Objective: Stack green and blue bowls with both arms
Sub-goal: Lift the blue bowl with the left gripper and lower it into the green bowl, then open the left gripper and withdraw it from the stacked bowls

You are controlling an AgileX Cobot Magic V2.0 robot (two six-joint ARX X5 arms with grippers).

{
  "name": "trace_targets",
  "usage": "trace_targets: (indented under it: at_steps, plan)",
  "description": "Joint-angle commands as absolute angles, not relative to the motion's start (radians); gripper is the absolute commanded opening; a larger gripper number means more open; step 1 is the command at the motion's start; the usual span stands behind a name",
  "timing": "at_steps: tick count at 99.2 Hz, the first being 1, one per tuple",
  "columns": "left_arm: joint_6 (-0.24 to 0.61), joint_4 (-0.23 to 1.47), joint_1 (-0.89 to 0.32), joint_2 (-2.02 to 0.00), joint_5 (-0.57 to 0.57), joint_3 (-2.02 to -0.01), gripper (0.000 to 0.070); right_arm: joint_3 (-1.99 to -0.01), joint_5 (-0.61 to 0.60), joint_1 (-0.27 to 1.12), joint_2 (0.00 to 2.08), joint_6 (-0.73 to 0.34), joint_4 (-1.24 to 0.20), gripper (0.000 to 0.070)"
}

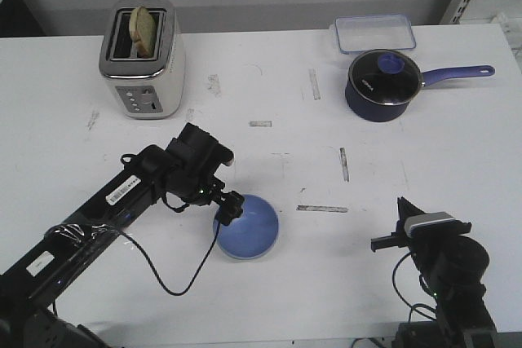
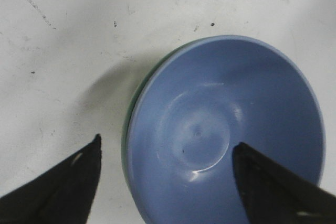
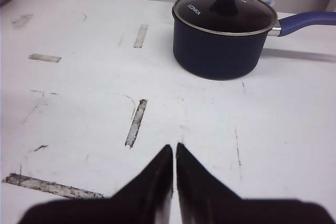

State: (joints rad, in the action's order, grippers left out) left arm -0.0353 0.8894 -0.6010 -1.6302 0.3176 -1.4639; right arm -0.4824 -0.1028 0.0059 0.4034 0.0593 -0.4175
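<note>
The blue bowl sits on the white table near the front middle, nested inside the green bowl, of which only a thin rim sliver shows in the left wrist view. My left gripper is open over the bowl's left rim; in its wrist view one finger is outside the rim and the other over the blue bowl. My right gripper is shut and empty, held over bare table at the front right.
A navy saucepan with a glass lid and long handle stands at the back right, also in the right wrist view. A clear lidded box lies behind it. A toaster with bread stands at the back left.
</note>
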Motion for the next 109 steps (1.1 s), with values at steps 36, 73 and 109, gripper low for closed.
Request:
trace_targets:
  at_steps: [36,73,109]
  plan:
    - [-0.041,0.897,-0.6,-1.645,0.222,-1.578,0.0458,-0.488,-0.103,0.007,0.408,0.06,-0.411,0.0]
    - [-0.079,0.862,-0.493,-1.593,0.07,-1.699,0.0,-0.488,-0.103,0.007,0.408,0.06,-0.411,0.0]
    - [-0.08,0.889,-0.273,-1.481,0.07,-1.696,0.0,-0.488,-0.103,0.007,0.408,0.06,-0.41,0.0]
